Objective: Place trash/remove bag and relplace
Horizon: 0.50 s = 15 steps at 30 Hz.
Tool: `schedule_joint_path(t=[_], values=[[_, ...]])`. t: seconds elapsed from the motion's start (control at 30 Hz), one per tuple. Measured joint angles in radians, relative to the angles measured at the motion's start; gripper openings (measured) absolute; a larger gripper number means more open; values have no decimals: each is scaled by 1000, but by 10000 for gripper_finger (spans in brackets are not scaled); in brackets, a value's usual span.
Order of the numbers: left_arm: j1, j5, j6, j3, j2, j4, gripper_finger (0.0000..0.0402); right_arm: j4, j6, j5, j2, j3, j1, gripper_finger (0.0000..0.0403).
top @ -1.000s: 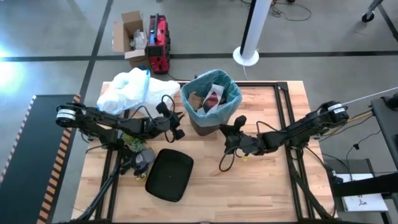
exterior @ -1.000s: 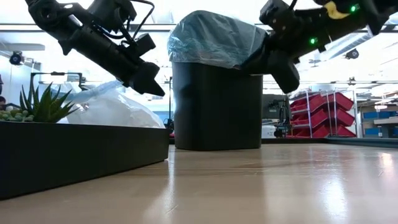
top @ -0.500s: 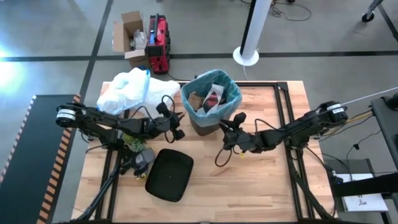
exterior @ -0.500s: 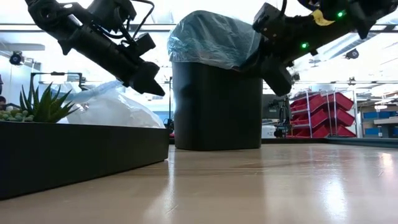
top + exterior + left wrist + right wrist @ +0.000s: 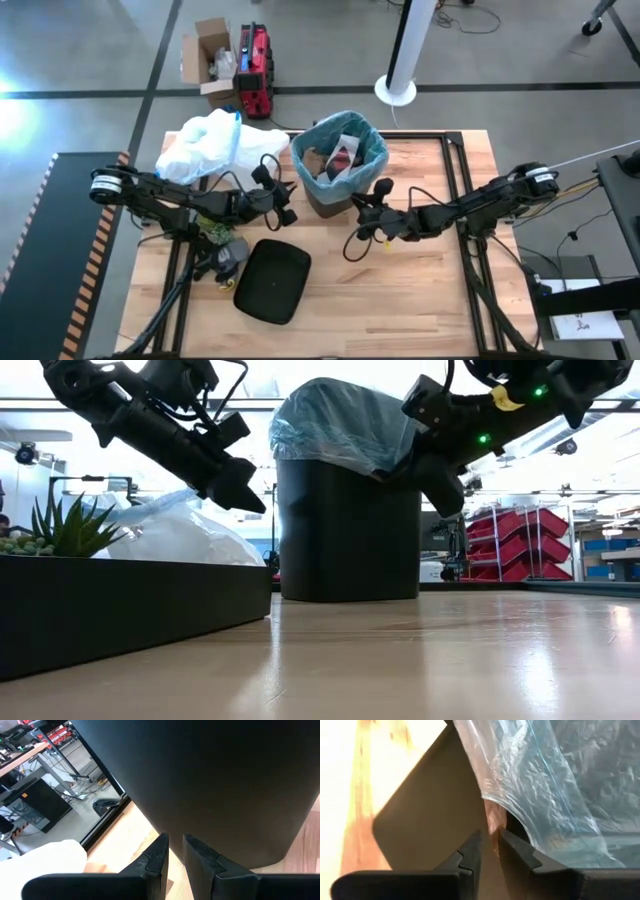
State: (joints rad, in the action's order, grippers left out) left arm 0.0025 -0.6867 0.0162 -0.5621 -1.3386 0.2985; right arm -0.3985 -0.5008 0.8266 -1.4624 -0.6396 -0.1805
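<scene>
The black bin (image 5: 322,203) stands at the table's far middle, lined with the light-blue bag (image 5: 377,150), whose hem is folded down over the rim (image 5: 340,420). Trash (image 5: 335,163) lies inside: brown paper and printed wrappers. My right gripper (image 5: 361,215) is at the bin's near right side, shut at the hem's lower edge (image 5: 491,836). My left gripper (image 5: 288,207) hangs shut just off the bin's left wall (image 5: 174,840), touching nothing that shows. My right gripper pinches the lower edge of the bag's folded-down hem (image 5: 492,817) on the bin's near right side, between its two fingertips. The fingers come nearly level from the table's right. The film hangs slack over the rim; whether one layer or several, I cannot tell.
A black tray (image 5: 272,282) lies on the wood near the left arm. A white plastic bag (image 5: 212,145) sits at the far left corner. A small plant (image 5: 60,528) stands beside the tray. Bare wood (image 5: 420,300) lies near right.
My right gripper has gone slightly toward the table's left, still at the bin's near right side under the bag's hem. The bin and bag have stayed put.
</scene>
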Motion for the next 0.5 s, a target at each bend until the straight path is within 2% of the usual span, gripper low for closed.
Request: schedule_joint_path(t=[0.23,0.37,0.5], values=[[0,0,0,0,0,1,43,-1,13,-46,2,-16,-5,36],[-1,0,0,0,0,0,43,3,10,-60,4,-31,-5,15],[-3,0,0,0,0,0,43,58,90,-140,16,-59,-5,3]])
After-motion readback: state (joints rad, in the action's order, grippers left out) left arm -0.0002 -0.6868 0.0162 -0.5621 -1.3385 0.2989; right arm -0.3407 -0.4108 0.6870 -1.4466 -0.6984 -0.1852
